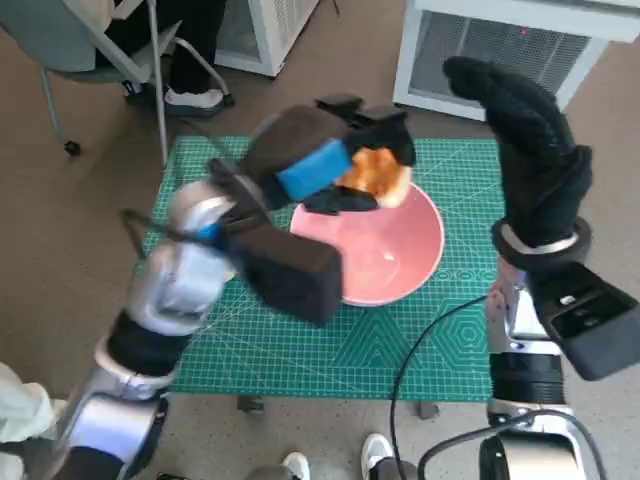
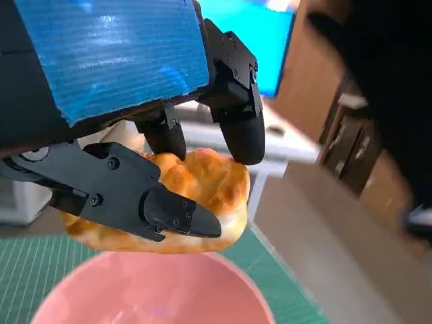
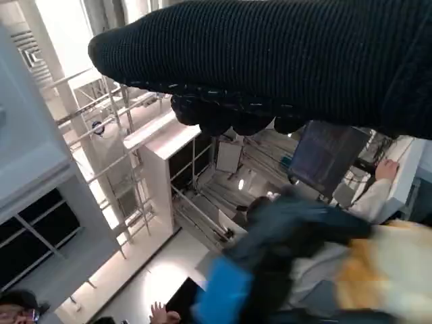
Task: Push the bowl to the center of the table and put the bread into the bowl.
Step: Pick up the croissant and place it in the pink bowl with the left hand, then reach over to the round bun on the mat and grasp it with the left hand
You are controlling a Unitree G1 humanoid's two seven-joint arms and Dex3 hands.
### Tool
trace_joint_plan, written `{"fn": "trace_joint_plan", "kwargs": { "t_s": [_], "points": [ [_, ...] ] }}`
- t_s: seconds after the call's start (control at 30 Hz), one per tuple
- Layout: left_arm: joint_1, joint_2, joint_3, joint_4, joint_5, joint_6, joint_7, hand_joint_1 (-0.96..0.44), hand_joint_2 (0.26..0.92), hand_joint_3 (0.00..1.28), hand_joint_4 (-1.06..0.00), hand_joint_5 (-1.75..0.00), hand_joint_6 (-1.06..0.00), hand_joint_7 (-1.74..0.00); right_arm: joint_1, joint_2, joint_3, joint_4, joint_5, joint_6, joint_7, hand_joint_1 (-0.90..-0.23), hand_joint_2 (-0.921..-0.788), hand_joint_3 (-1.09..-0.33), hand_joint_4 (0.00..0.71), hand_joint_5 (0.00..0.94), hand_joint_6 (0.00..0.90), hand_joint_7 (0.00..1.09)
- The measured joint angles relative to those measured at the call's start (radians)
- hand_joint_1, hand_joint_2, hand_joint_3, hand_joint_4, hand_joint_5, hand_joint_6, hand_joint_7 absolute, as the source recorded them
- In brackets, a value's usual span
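Note:
A pink bowl (image 1: 385, 250) sits on the green mat (image 1: 250, 350), near the table's middle. My left hand (image 1: 320, 160) holds a golden piece of bread (image 1: 378, 172) above the bowl's far rim. In the left wrist view the black fingers (image 2: 236, 121) pinch the bread (image 2: 196, 185) from both sides, with the bowl (image 2: 148, 297) right under it. My right hand (image 1: 530, 150) is raised over the table's right side, fingers together and pointing away, holding nothing. The right wrist view shows the glove (image 3: 283, 61) and a blurred bit of the left hand (image 3: 270, 283).
A white appliance with a grille (image 1: 500, 45) stands behind the table at the right. A chair (image 1: 90, 50) and a person's legs and shoe (image 1: 190, 90) are at the back left. A black cable (image 1: 430, 340) crosses the mat's front right.

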Motion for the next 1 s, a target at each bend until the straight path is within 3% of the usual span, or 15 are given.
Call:
{"fn": "trace_joint_plan", "kwargs": {
  "t_s": [0.03,0.07,0.1,0.13,0.17,0.27,0.43,0.53,1.0],
  "points": [
    [-0.001,-0.007,-0.004,0.021,0.0,0.0,0.0,-0.07,0.921,0.15,-0.63,-1.03,-0.52,-1.34,0.003,-0.001,0.0,-0.003,0.0,0.0,-0.002,-0.577,-0.921,-0.857,0.002,0.516,-0.001,0.66],
    [-0.001,-0.012,-0.008,0.038,0.0,0.0,0.0,-0.17,0.921,0.19,-0.62,-0.78,-0.5,-1.38,0.005,-0.002,0.0,-0.007,-0.001,0.001,-0.003,-0.578,-0.921,-0.858,0.001,0.518,-0.001,0.66],
    [-0.002,-0.016,-0.014,0.057,0.0,0.0,-0.002,-0.15,0.898,0.18,-0.54,-0.52,-0.42,-1.07,0.009,-0.003,0.0,-0.01,-0.001,0.001,-0.005,-0.58,-0.921,-0.858,0.0,0.519,-0.001,0.66],
    [-0.002,-0.02,-0.021,0.076,0.0,0.004,-0.014,-0.14,0.902,0.13,-0.5,-0.34,-0.42,-0.77,0.013,-0.003,-0.001,-0.015,-0.001,0.003,-0.008,-0.581,-0.921,-0.858,0.0,0.519,-0.001,0.66],
    [-0.002,-0.022,-0.025,0.087,0.0,0.008,-0.024,-0.17,0.903,0.1,-0.39,-0.22,-0.38,-0.53,0.015,-0.003,-0.001,-0.016,-0.001,0.003,-0.01,-0.582,-0.921,-0.859,0.0,0.52,-0.001,0.66],
    [-0.003,-0.022,-0.042,0.113,-0.001,0.033,-0.079,-0.27,0.912,0.04,-0.19,-0.07,-0.31,-0.21,0.021,-0.004,0.0,-0.026,-0.003,0.008,-0.017,-0.585,-0.921,-0.857,-0.001,0.518,-0.001,0.66],
    [-0.002,-0.012,-0.054,0.112,-0.012,0.073,-0.179,-0.39,0.919,0.02,-0.05,-0.01,-0.25,-0.05,0.021,-0.004,0.002,-0.04,-0.005,0.017,-0.023,-0.59,-0.921,-0.854,-0.001,0.517,-0.001,0.66],
    [0.0,0.001,-0.044,0.085,-0.026,0.09,-0.216,-0.42,0.92,0.02,-0.02,0.0,-0.23,-0.03,0.024,-0.004,0.004,-0.044,-0.005,0.022,-0.029,-0.59,-0.921,-0.853,-0.001,0.515,-0.001,0.66],
    [0.125,0.142,0.126,-0.206,-0.13,0.091,-0.247,-0.46,0.921,0.03,-0.06,-0.02,-0.23,-0.01,0.041,0.001,0.015,-0.068,-0.005,0.038,-0.038,-0.591,-0.921,-0.856,-0.001,0.511,-0.001,0.66]
  ]
}}
